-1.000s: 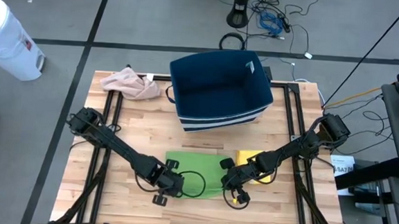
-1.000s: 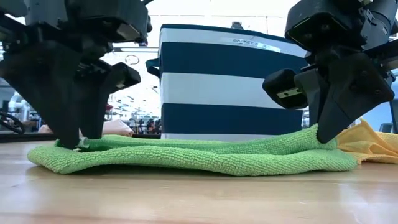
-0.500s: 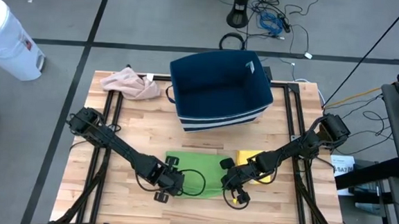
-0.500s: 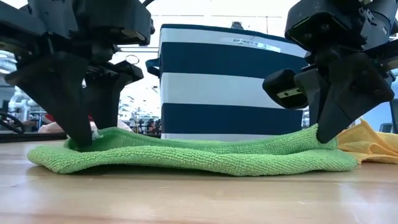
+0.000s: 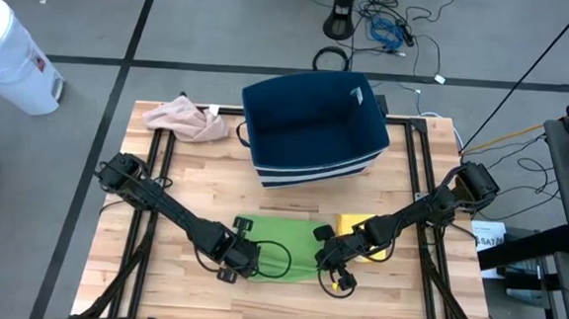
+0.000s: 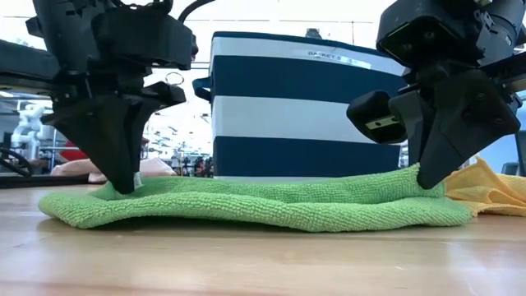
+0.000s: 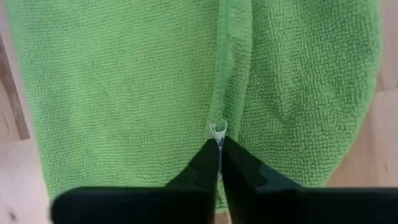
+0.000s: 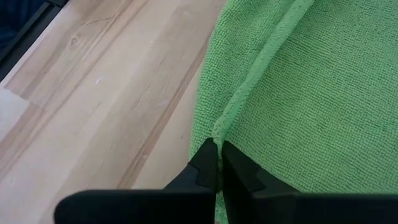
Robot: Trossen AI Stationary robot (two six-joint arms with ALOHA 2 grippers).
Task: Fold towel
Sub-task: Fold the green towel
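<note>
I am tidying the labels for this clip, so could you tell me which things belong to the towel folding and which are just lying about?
In the job:
green towel
left end effector, shut on its edge
right end effector, shut on its edge

Lying about:
striped basket
yellow cloth
pink cloth

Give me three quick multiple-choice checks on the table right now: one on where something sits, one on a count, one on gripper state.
1. Where is the navy-and-white striped fabric basket relative to the green microfibre towel?
A. On top of it
B. Beyond it, toward the table's far edge
C. Off the table

2. How many cloths lie on the wooden table?
A. One
B. Two
C. Three

3. What are the left gripper and right gripper doing?
A. Both shut on the towel's edge
B. Both open above it
C. Only the right grips

Answers:
1 B: the high view shows the basket behind the towel.
2 C: green towel, yellow cloth, crumpled pink cloth.
3 A: each wrist view shows closed fingers pinching a green hem.
</note>
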